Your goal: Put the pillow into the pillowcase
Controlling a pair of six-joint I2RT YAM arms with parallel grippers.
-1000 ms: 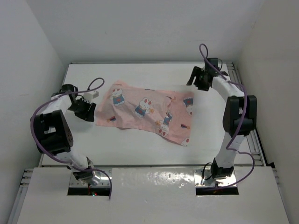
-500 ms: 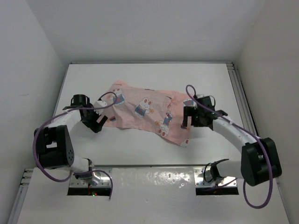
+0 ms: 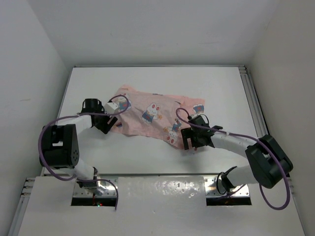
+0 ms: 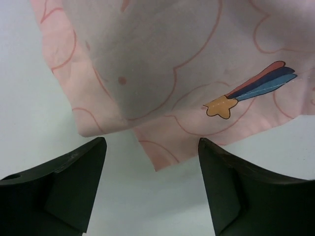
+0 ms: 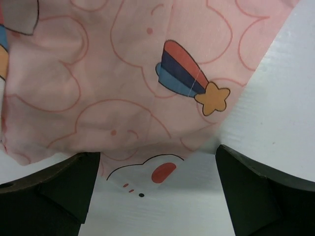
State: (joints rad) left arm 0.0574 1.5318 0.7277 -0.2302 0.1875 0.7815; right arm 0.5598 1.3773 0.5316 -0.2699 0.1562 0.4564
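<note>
White surface (image 3: 147,157) held the pillowcase (image 3: 152,115) at its middle, pillow unseen; left tool (image 4: 151,147) and right tool (image 5: 156,155) stood released at its two ends, and a pinch through both layers might seal the mouth.

The pillowcase (image 4: 167,64) is cut off in both wrist views; from above, its left corner is covered by the left gripper (image 3: 110,122), its near-right corner by the right gripper (image 3: 189,139).

pink pillowcase (image 3: 152,115) with white rabbits and shooting stars, white table (image 3: 147,78), black claws
</note>
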